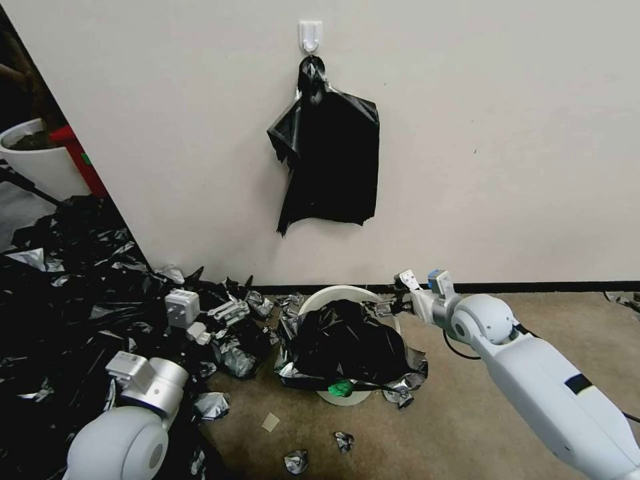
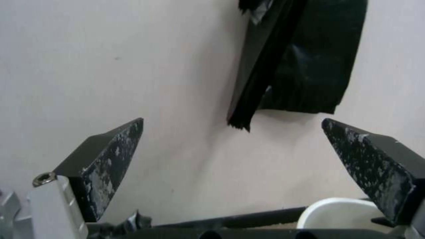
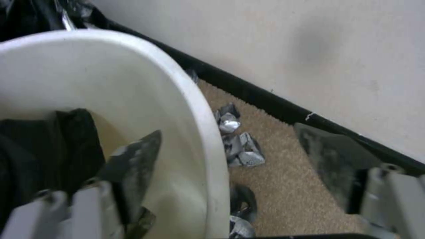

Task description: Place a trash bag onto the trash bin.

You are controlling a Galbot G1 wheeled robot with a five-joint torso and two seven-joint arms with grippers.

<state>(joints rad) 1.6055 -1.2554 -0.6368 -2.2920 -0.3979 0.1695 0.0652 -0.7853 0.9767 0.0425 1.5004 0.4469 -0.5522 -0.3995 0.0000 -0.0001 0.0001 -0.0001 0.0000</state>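
Note:
The trash bin is a cream-white bucket on the carpet by the wall. The trash bag, glossy and black, lies bunched over its front and middle, leaving the rear rim bare. In the right wrist view the bin's rim runs between the fingers of my open right gripper, one finger inside the bin and the other outside, with black bag inside. From the head, the right gripper is at the bin's right rim. My left gripper hangs open and empty left of the bin.
A flat sheaf of black bags hangs from a white hook on the wall above the bin. A large heap of black plastic covers the floor at left, with a white pot behind it. Small crumpled scraps dot the carpet.

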